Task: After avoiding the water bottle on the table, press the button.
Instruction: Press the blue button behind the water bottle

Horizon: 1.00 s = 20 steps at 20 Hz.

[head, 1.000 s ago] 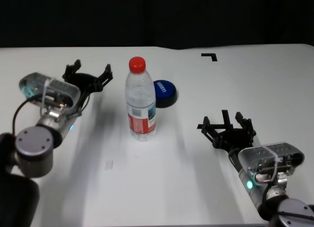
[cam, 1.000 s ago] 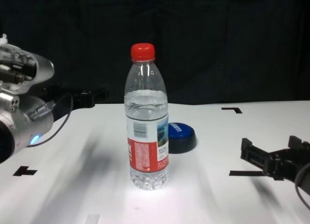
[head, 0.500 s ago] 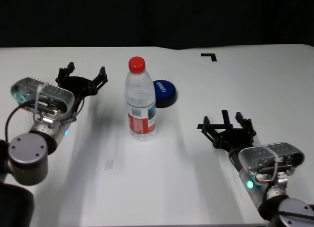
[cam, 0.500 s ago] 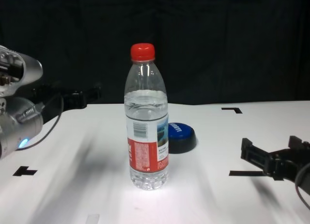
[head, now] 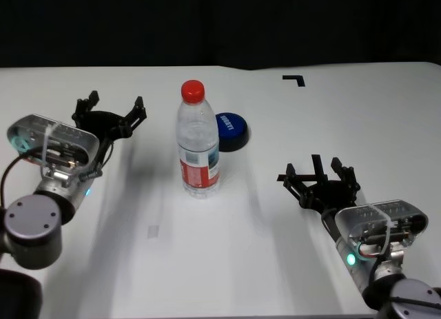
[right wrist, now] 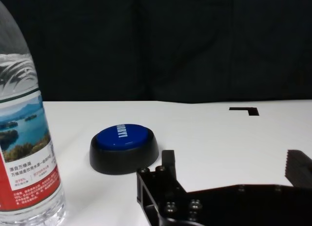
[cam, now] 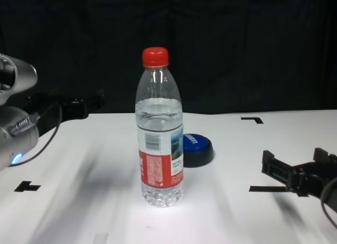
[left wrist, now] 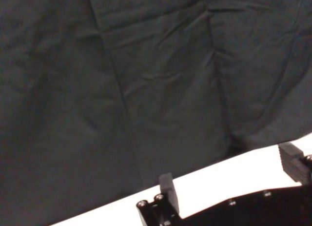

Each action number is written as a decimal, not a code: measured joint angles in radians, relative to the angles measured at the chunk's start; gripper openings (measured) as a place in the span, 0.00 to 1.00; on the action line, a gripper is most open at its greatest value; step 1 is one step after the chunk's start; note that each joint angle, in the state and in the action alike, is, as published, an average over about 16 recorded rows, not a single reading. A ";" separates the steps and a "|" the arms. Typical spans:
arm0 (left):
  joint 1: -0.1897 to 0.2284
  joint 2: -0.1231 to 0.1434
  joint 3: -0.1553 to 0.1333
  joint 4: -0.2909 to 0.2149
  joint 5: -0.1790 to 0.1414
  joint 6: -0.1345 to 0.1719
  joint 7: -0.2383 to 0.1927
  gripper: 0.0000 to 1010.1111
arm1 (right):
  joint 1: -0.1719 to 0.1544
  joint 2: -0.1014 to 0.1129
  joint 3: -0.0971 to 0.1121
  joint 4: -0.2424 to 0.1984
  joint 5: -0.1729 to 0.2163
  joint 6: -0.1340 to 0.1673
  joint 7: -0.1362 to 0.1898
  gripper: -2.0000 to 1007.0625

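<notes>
The water bottle (head: 198, 143), clear with a red cap and red label, stands upright mid-table (head: 207, 264); it also shows in the chest view (cam: 160, 133) and right wrist view (right wrist: 24, 138). The blue button (head: 231, 131) sits just behind and right of it, seen too in the chest view (cam: 197, 148) and right wrist view (right wrist: 124, 148). My left gripper (head: 110, 111) is open and empty, raised left of the bottle; its fingers (left wrist: 168, 189) face the dark backdrop. My right gripper (head: 318, 178) is open and empty, low at the front right, apart from both.
Black tape marks lie on the table: a corner mark (head: 295, 78) at the back right, another at the front left and a strip (cam: 266, 188) by the right gripper. A dark curtain (cam: 237, 44) backs the table.
My left gripper has drawn back to the left, away from the bottle and button. The right arm, bottle and button have not moved.
</notes>
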 joint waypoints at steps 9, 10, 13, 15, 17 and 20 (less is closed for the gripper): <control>0.049 0.002 -0.018 -0.059 0.006 0.014 0.005 0.99 | 0.000 0.000 0.000 0.000 0.000 0.000 0.000 1.00; 0.055 0.003 -0.021 -0.066 0.006 0.015 0.006 0.99 | 0.000 0.000 0.000 0.000 0.000 0.000 0.000 1.00; 0.073 0.003 -0.027 -0.086 0.008 0.020 0.009 0.99 | 0.000 0.000 0.000 0.000 0.000 0.000 0.000 1.00; 0.084 0.002 -0.031 -0.098 0.010 0.022 0.011 0.99 | 0.000 0.000 0.000 0.000 0.000 0.000 0.000 1.00; 0.094 0.001 -0.034 -0.110 0.011 0.025 0.013 0.99 | 0.000 0.000 0.000 0.000 0.000 0.000 0.000 1.00; 0.110 -0.001 -0.039 -0.127 0.014 0.028 0.017 0.99 | 0.000 0.000 0.000 0.000 0.000 0.000 0.000 1.00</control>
